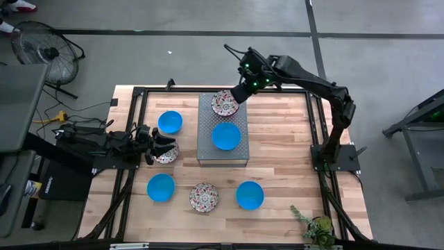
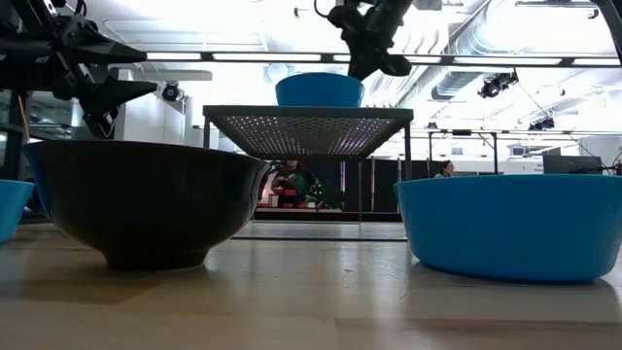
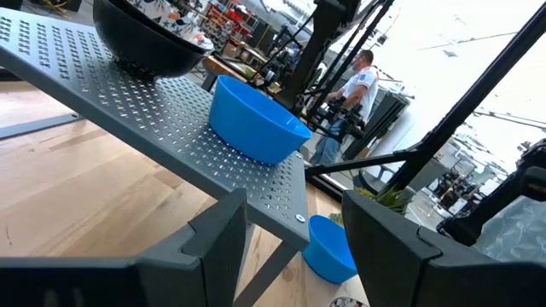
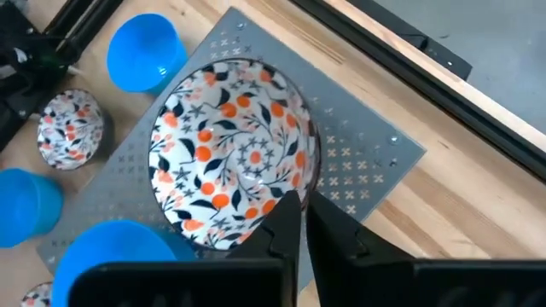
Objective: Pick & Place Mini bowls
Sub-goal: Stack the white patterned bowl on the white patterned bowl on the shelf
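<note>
A grey perforated slab (image 1: 222, 154) stands raised at the table's middle. On it are a blue bowl (image 1: 226, 136) and, at the far end, a floral bowl (image 1: 222, 103). My right gripper (image 1: 239, 94) is shut on that floral bowl (image 4: 230, 153). My left gripper (image 1: 166, 144) is open, hovering level just above another floral bowl (image 1: 166, 155) on the table's left. Blue bowls rest on the wood at the far left (image 1: 170, 121), near left (image 1: 161, 187) and near right (image 1: 250, 195). A third floral bowl (image 1: 204, 197) sits at the near edge. My right gripper pinches the floral bowl's rim (image 4: 309, 175) on its right side, one finger (image 4: 281, 226) inside the bowl and the other outside. The fingers come slanting down from the far right. The bowl is level over the slab's far end; whether its foot touches the slab I cannot tell.
The slab stands on thin legs, with open space beneath it (image 2: 311, 185). A small potted plant (image 1: 316, 226) sits at the near right corner. Black frame rails (image 1: 139, 94) border the tabletop. Bare wood lies right of the slab (image 1: 284, 146). People show in the room beyond (image 3: 358, 81).
</note>
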`<state>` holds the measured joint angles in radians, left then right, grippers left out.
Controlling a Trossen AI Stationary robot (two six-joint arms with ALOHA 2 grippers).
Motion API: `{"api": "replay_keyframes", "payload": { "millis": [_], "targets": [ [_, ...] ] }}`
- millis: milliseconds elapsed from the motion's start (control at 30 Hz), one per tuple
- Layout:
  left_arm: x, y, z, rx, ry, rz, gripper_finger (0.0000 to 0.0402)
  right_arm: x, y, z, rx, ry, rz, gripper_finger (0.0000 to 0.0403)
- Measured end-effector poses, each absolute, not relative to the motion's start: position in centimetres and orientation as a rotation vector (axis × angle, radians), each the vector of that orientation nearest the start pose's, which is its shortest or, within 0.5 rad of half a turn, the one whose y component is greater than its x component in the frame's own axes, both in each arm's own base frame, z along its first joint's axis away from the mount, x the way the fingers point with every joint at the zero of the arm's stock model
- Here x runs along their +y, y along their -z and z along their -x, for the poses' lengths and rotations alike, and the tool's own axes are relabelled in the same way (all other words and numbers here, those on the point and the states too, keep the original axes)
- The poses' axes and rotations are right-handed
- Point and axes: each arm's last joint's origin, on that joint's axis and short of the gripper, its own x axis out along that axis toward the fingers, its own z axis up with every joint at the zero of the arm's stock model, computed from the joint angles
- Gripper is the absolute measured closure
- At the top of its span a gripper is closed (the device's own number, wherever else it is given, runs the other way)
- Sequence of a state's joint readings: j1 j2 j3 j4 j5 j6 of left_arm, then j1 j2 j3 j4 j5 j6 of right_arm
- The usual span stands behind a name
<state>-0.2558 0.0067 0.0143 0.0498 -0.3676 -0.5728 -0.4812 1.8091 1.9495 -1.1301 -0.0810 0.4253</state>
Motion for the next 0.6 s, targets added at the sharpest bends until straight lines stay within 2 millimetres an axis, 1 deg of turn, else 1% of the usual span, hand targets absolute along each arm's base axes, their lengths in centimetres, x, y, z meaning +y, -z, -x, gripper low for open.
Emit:
{"api": "replay_keyframes", "payload": {
  "millis": [100,233,433,600],
  "targets": [
    [-1.4,-17.3,-9.5,-0.085,-0.093,0.59,0.0211,-17.0,-37.1,-33.2,0.853,0.557,-0.643,0.04],
    [-1.4,-17.3,-9.5,-0.085,-0.093,0.59,0.0211,-16.9,-35.5,-33.5,0.805,0.51,-0.657,0.0402],
    [-1.4,-17.3,-9.5,-0.085,-0.093,0.59,0.0211,-16.3,-33.7,-32.4,0.705,0.512,-0.687,0.0402],
    [-1.4,-17.3,-9.5,-0.085,-0.093,0.59,0.0211,-15.9,-32.5,-31.5,0.68,0.519,-0.708,0.0403]
  ]
}}
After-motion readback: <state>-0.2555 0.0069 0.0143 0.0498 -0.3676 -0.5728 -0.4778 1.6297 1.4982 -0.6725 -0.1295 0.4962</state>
